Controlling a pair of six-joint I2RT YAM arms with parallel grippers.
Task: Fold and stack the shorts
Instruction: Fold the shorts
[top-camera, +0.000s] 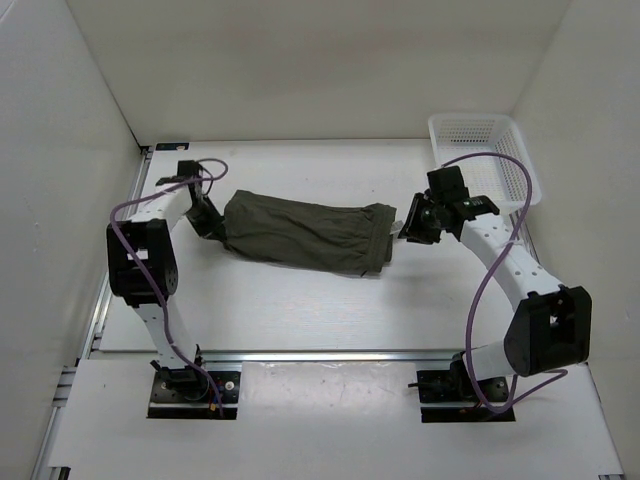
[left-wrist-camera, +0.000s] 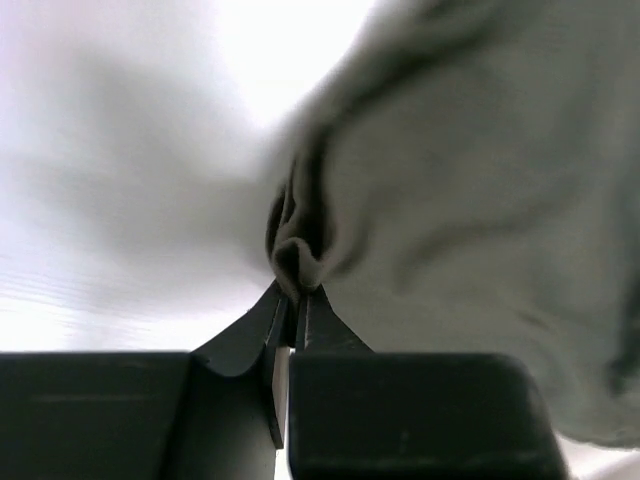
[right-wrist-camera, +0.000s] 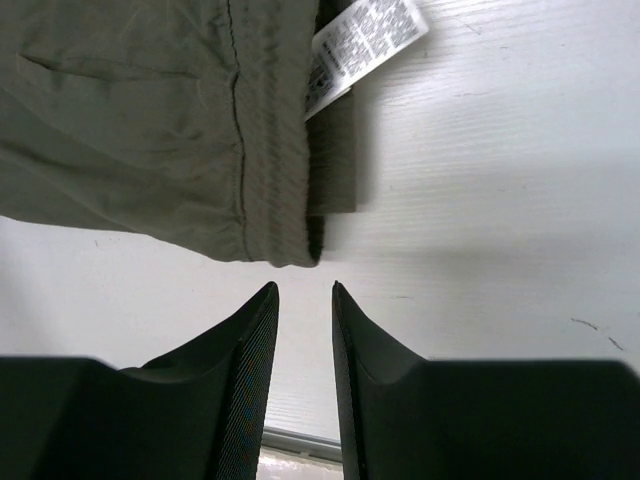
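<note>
Not very far along on this one, I'd say. The shorts (top-camera: 305, 235) are stretched out left to right across the middle of the surface (top-camera: 300, 320) in one long wrinkly bundle. I can't tell if there's a proper fold in them.

My left tool (left-wrist-camera: 290, 295) is pressed together on a bunched bit of fabric at the left end, so that end's pinched. My right tool (right-wrist-camera: 303, 290) sits just short of the waistband (right-wrist-camera: 275, 150) end, near the care label (right-wrist-camera: 365, 45). Its fingers are a little apart, with nothing between them and no cloth touched.

So I reckon folding the left end over to the right comes next, then the stacking.

The white basket (top-camera: 470, 119) is in the far right corner, apart from the shorts. From overhead it looks to have nothing in it.
</note>
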